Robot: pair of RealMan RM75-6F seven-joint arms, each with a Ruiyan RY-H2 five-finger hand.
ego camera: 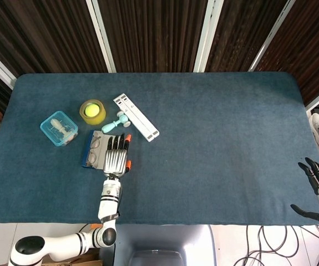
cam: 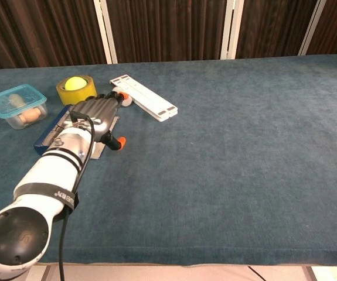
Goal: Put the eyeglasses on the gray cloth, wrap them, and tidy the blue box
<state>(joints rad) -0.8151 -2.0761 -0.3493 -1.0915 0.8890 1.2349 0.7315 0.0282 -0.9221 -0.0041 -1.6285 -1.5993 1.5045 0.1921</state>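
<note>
The blue box lies open left of table centre, with the eyeglasses inside it. In the chest view the blue box shows beside my forearm. The gray cloth lies just right of the box and is mostly hidden. My left hand lies palm down over the cloth, fingers spread and pointing away from me, holding nothing; the left hand also shows in the chest view. My right hand hangs past the table's right edge, fingers apart and empty.
A clear blue tub sits left of the box. Behind the box stands a yellow tape roll with a ball in it. A teal-handled tool and a white flat bar lie just beyond my left fingertips.
</note>
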